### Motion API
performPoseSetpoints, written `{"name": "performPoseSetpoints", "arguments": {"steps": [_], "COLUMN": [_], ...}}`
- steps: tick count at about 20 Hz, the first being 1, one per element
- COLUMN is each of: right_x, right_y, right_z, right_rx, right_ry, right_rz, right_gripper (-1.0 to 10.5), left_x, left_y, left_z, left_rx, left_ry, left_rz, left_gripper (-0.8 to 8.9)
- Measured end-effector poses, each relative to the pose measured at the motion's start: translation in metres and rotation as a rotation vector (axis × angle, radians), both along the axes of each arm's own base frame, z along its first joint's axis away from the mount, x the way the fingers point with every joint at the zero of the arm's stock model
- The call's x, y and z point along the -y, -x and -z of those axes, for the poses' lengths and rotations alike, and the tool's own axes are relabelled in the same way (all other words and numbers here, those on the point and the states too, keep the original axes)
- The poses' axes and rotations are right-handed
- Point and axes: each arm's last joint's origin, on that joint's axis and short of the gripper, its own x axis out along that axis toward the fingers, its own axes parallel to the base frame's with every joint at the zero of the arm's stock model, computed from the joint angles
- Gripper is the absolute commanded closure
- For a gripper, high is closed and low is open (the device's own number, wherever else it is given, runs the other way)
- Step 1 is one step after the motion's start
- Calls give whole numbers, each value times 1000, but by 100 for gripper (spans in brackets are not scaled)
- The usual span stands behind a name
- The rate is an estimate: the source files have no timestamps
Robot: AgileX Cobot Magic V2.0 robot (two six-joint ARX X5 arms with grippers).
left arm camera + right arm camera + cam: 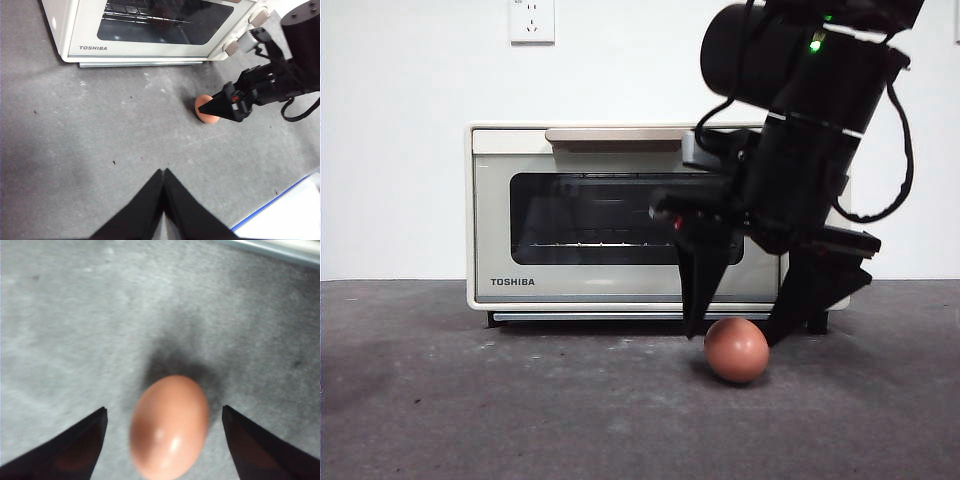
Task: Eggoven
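The reddish-brown egg lies on the grey table in front of the right part of the cream TOSHIBA toaster oven, whose glass door is shut. My right gripper comes down from above and stands open, one black jaw on each side of the egg, with a gap on both sides. In the right wrist view the right gripper frames the egg, and its jaws do not touch it. My left gripper hangs shut over bare table, well away from the egg and the oven.
The oven's two tan knobs sit on its right side, just behind the right arm. A white sheet with a blue edge lies at the table's right. A wall socket is above the oven.
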Motion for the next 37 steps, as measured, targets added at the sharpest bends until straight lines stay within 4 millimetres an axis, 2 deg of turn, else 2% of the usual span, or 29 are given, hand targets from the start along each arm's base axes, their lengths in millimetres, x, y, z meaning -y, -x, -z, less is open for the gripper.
{"name": "performPoseSetpoints", "arguments": {"steps": [3,8,21,29,31,37], "right_x": [-2,-2,-4,-3,-1,14], "right_y": [-3,-3,-4,-2,0,23], "right_z": [9,9,9,6,-3,-53], "right_rx": [-16,-12,-35,-31,-19,79], "right_ry": [15,13,-6,-7,-25,-99], "right_rz": [5,9,-5,-14,-19,-63], "right_gripper": [596,649,942,943,943,943], "left_x": [0,0,0,0,0,4], "left_y": [0,0,0,-2,-3,-19], "left_z": [0,0,0,-2,-3,-9], "left_rx": [0,0,0,29,40,86], "left_ry": [0,0,0,2,4,35], "left_rz": [0,0,0,0,-1,12], "left_gripper": [806,806,806,806,806,806]}}
